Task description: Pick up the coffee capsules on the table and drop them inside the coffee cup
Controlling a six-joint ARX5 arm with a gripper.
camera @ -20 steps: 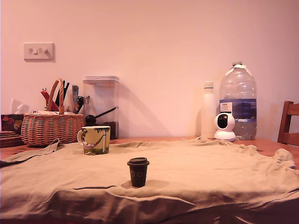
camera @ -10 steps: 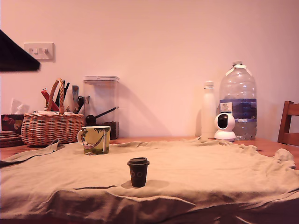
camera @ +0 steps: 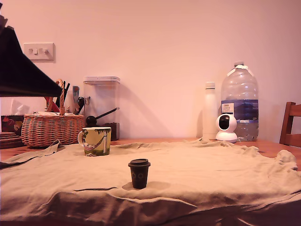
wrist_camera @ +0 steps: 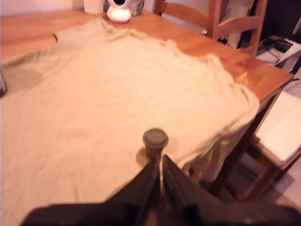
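Exterior view: mug (camera: 97,141) at centre-left, interior hidden; capsule (camera: 139,173) upright on cloth (camera: 211,174). Both views show the end effector (wrist_camera: 160,175), fingers together, above the capsule.

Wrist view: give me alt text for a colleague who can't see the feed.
A small dark tapered coffee capsule with a flat round rim stands upright on a wrinkled beige cloth over a wooden table, just ahead of the dark tool, whose fingertips look nearly together. A white round camera sits at the table's far edge.
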